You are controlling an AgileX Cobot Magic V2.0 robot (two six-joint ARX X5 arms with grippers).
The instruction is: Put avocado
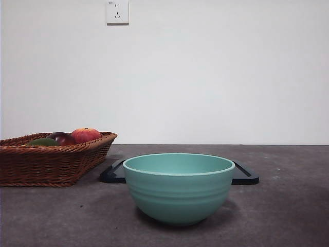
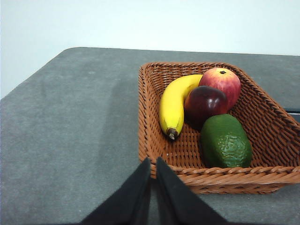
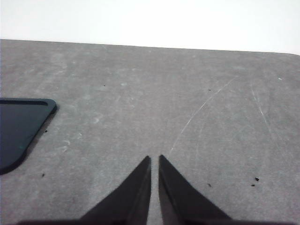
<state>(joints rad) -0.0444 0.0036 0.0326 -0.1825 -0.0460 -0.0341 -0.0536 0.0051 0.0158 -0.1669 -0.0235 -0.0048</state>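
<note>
The avocado [image 2: 226,141] is dark green with bumpy skin and lies in the brown wicker basket [image 2: 154,140]. In the front view only its top [image 1: 43,142] shows over the basket's rim [image 1: 51,163]. My left gripper [image 2: 153,161] is shut and empty, just outside the basket's near rim, apart from the avocado. My right gripper [image 3: 154,159] is shut and empty over bare grey table. Neither arm shows in the front view.
The basket also holds a yellow banana [image 2: 174,102], a dark maroon round fruit [image 2: 206,103] and a red-orange peach-like fruit [image 2: 221,80]. A teal bowl [image 1: 179,187] stands at the front middle, with a flat black tray [image 1: 244,175] behind it, also seen in the right wrist view [image 3: 18,129].
</note>
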